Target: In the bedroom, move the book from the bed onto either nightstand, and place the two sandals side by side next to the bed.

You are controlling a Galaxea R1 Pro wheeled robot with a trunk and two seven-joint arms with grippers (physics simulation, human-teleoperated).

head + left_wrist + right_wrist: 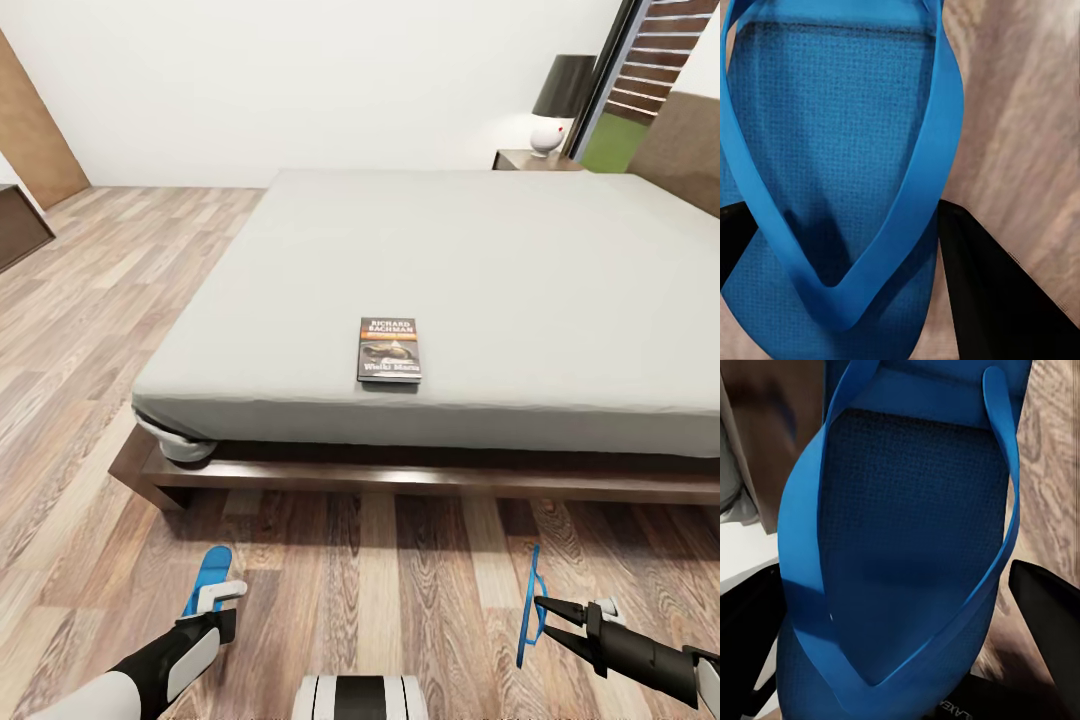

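Two bright blue flat sandals were pinched, one (207, 580) by the left gripper (220, 598), one (529, 605) by the right gripper (548, 618), above plank floor (380, 560) near the bed (450, 280); lowering them together seemed next. The dark paperback book (389, 350) lay on the mattress.

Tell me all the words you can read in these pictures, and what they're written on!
"RICHARD BACHMAN": white letters at the top of the book lying on the bed.
The white title near the book's bottom edge: "Wielki Marsz".
The thin line on the book's orange band: too small to read.
Pale letters on the black part under the sandal in the right wrist view: cut off, partly readable as "LAXE".
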